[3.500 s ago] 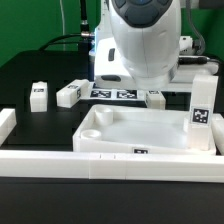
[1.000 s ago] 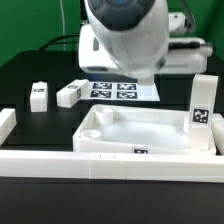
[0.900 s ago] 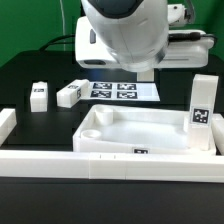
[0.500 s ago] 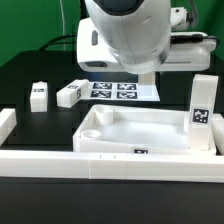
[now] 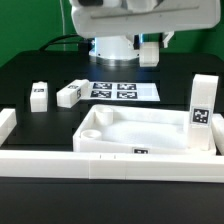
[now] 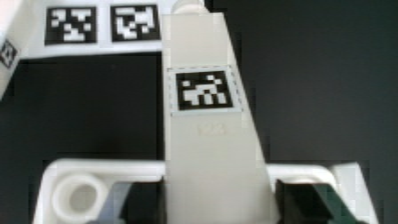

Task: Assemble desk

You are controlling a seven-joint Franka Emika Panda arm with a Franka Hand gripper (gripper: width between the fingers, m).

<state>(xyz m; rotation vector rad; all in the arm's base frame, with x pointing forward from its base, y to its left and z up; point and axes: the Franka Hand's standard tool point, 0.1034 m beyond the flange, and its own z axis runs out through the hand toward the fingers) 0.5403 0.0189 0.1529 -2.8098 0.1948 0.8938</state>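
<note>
The white tray-like tabletop (image 5: 140,131) lies on the black table, with one tagged leg (image 5: 203,112) standing upright in its corner at the exterior view's right. My gripper (image 5: 148,42) is high above the marker board, shut on another white leg (image 5: 148,53). In the wrist view this tagged leg (image 6: 206,110) runs straight out between my dark fingers (image 6: 150,197). My gripper (image 6: 222,196) is closed on its sides. A round corner socket of the tabletop (image 6: 77,192) shows beside it. Two loose legs (image 5: 38,95) (image 5: 68,94) lie at the exterior view's left.
The marker board (image 5: 120,90) lies flat behind the tabletop and also shows in the wrist view (image 6: 98,22). The long white border rail (image 5: 100,162) runs along the front, with a separate white piece behind it at the exterior view's left.
The arm has risen sharply, so the bulky wrist no longer blocks the middle of the view. The held leg has gone up with it.
</note>
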